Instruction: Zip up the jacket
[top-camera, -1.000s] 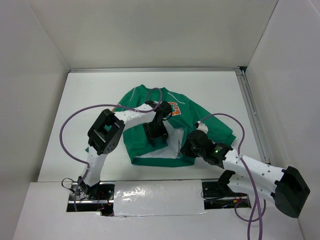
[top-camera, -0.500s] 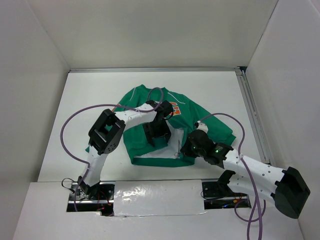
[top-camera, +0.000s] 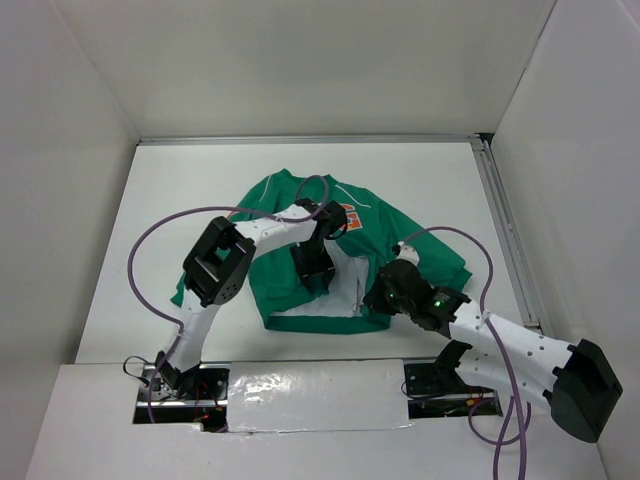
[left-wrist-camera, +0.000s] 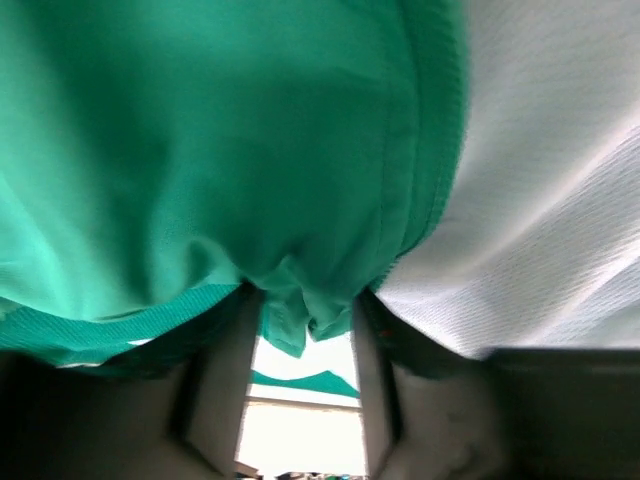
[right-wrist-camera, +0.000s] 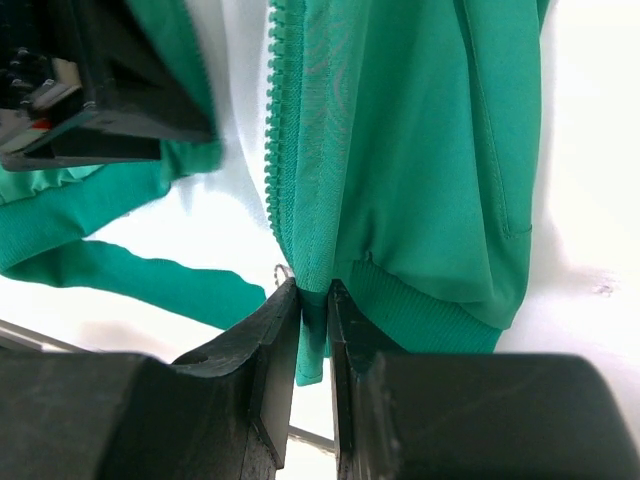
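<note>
The green jacket (top-camera: 410, 255) lies open-fronted on the white table, with its orange G patch (top-camera: 352, 214) showing. My left gripper (top-camera: 313, 278) presses down on the left front panel. In the left wrist view it (left-wrist-camera: 305, 300) is closing on a bunch of green fabric (left-wrist-camera: 200, 150), with white lining (left-wrist-camera: 560, 200) beside it. My right gripper (top-camera: 372, 298) is at the bottom hem. In the right wrist view it (right-wrist-camera: 314, 300) is shut on the hem end of the right zipper edge (right-wrist-camera: 420, 150), with the green zipper teeth (right-wrist-camera: 271, 130) running up from it. The two zipper edges are apart.
White walls enclose the table on three sides. A metal rail (top-camera: 505, 230) runs along the right edge. Purple cables (top-camera: 150, 240) loop off both arms. The left arm's black wrist (right-wrist-camera: 100, 90) shows close by at the upper left of the right wrist view.
The left arm's elbow has shifted slightly right and its gripper has stayed in place. The right gripper has barely moved, still gripping the hem.
</note>
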